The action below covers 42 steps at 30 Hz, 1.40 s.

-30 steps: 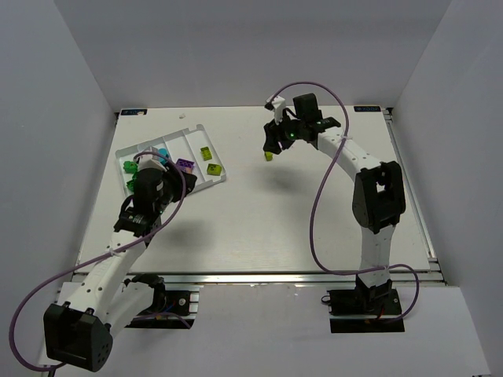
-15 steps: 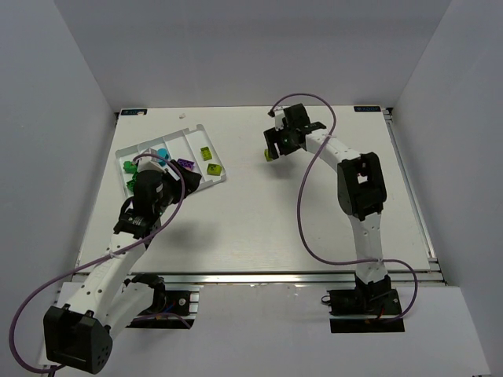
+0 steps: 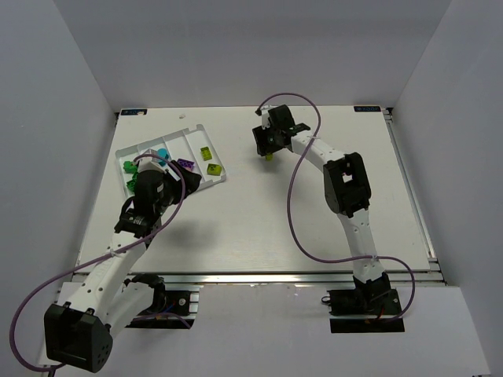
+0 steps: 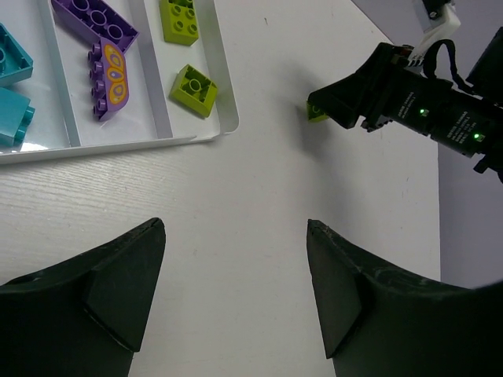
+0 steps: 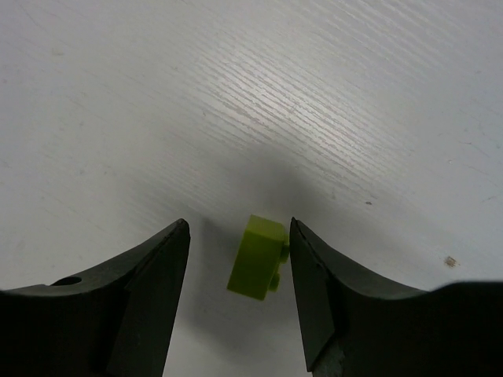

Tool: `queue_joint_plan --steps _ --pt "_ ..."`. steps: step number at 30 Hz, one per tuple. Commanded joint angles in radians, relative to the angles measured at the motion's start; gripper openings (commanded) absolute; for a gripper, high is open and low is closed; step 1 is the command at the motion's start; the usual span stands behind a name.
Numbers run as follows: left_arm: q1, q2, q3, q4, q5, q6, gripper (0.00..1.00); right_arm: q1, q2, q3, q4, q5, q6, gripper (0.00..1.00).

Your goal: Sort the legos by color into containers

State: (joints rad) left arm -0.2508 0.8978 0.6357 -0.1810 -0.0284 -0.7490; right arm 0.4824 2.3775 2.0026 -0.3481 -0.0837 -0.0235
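The right claw [image 5: 238, 236] is reaching down around a little yellow-green brick [image 5: 258, 267] that seems to be lying by itself on the white surface [image 5: 330, 94], well apart from the white tray [image 4: 118, 146]. Its two fingers are standing apart with the brick between them. One finger looks like it is touching the brick, but a gap is showing on the other side, so the claw is not squeezing it yet. I am thinking this is the picking-up step for this one brick. The left claw [image 4: 236, 236] is hanging wide apart over the surface just beside the tray's corner, and it is holding nothing. Inside the tray the other legos [image 4: 108, 78] are lying in long rows. Two yellow-green ones [image 4: 194, 90] are in the end row nearest the loose brick. Purple ones [image 4: 94, 22] are in the next row, then blue ones [image 4: 12, 78], and green ones [image 3: 128, 166] are sitting further along. Next, I am guessing the right claw needs to close gently so the tiny brick is not popping out sideways. Then it needs to lift the brick, carry it across and let it go in the yellow-green row, taking care because the purple row is right next door.
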Motion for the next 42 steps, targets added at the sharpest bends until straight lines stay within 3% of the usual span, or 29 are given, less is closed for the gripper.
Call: queue_joint_plan --steps 1,5,12,22,33,40,42 --pt "0.001 -0.002 0.007 -0.011 -0.022 0.005 0.82 0.004 0.025 0.032 0.041 0.093 0.016 0.59" --pt "0.002 0.003 0.002 -0.003 -0.027 0.005 0.82 0.004 0.022 0.027 0.057 0.165 0.008 0.56" --pt "0.001 0.038 0.012 0.014 -0.013 0.01 0.82 0.007 0.015 0.016 0.047 0.131 -0.004 0.5" --pt "0.002 0.023 0.01 0.008 -0.019 0.013 0.82 0.007 -0.032 -0.034 0.001 0.009 -0.01 0.0" --pt "0.001 -0.008 0.005 -0.002 -0.027 0.013 0.82 0.015 -0.087 0.025 0.003 -0.209 0.014 0.0" --pt "0.002 -0.034 0.007 -0.02 -0.031 0.019 0.82 0.061 -0.04 0.125 0.063 -0.425 0.056 0.0" --pt "0.002 -0.049 0.01 -0.026 -0.034 0.02 0.82 0.077 -0.018 0.147 0.119 -0.549 0.046 0.0"
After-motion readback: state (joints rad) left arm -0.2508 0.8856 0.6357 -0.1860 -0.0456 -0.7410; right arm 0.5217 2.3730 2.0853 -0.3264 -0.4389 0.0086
